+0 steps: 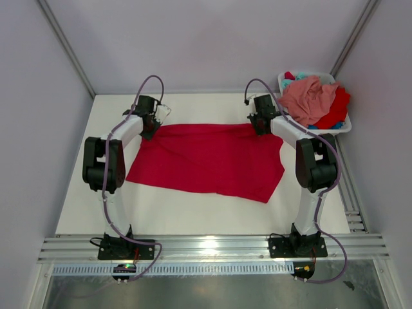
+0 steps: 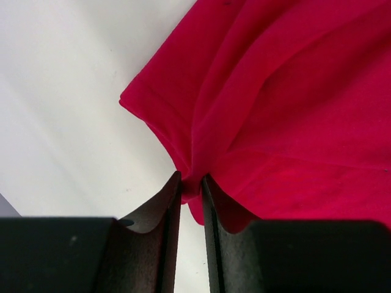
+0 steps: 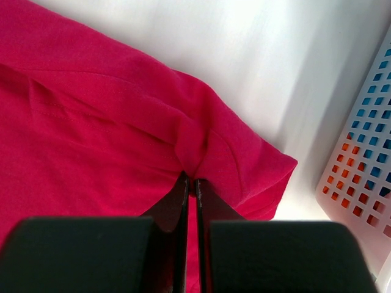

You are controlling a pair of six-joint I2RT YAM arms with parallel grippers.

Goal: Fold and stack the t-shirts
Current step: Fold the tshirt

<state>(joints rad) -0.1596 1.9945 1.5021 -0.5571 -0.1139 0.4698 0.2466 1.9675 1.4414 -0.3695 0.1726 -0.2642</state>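
The white worktop (image 1: 193,219) sits between pale walls (image 1: 38,77), the red t-shirt (image 1: 209,158) spread flat across its middle and the other t-shirts (image 1: 312,100) heaped in the white basket (image 1: 344,127) at the far right corner. Your left end effector (image 2: 190,178) is pinched almost closed on the shirt's far left corner, your right end effector (image 3: 191,180) clamped tight on its far right corner, just beside the basket. Best to lift both corners together, hold the far edge taut and level, and bring it toward the near hem.
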